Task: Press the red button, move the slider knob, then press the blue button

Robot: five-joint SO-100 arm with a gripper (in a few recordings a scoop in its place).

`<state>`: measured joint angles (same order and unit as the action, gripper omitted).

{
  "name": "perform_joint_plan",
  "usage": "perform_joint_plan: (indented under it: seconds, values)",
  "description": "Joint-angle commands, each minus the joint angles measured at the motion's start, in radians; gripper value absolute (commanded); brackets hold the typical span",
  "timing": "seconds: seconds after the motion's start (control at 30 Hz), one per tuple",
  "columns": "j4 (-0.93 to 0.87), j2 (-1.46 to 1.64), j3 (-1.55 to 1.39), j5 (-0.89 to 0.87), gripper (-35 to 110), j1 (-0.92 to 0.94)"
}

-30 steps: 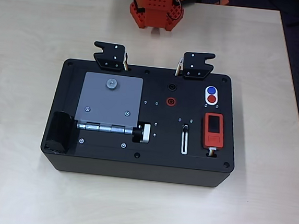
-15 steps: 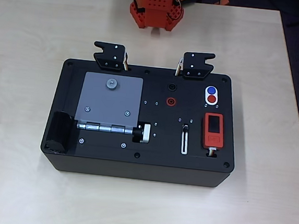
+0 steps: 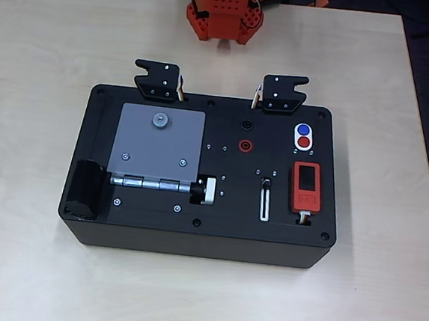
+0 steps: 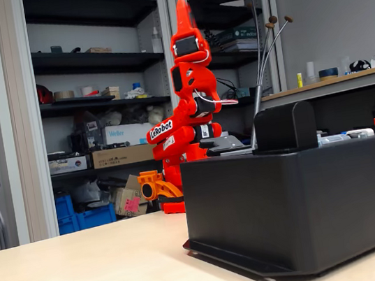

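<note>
Panel unchanged since earlier frames: pincer raised upright, seemingly closed, well behind and above red button; pressing not begun.

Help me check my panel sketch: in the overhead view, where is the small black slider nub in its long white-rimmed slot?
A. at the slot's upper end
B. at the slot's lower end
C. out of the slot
A: the small black slider nub sits at the upper end of the long white-rimmed slot, whose length below it shows bare.
</note>
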<state>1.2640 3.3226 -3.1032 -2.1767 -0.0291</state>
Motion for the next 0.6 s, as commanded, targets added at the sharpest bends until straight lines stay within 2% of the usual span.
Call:
perform_joint_plan:
  seconds: [0.0,0.13,0.33,0.57]
  values:
    - [-0.169,0.002,0.055,0.008,0,-0.023]
    - [-0.425,0.005,0.133,0.035,0,-0.054]
    - [-0.942,0.008,0.325,0.038,0,-0.114]
    - [-1.252,0.009,0.442,0.213,0,-0.155]
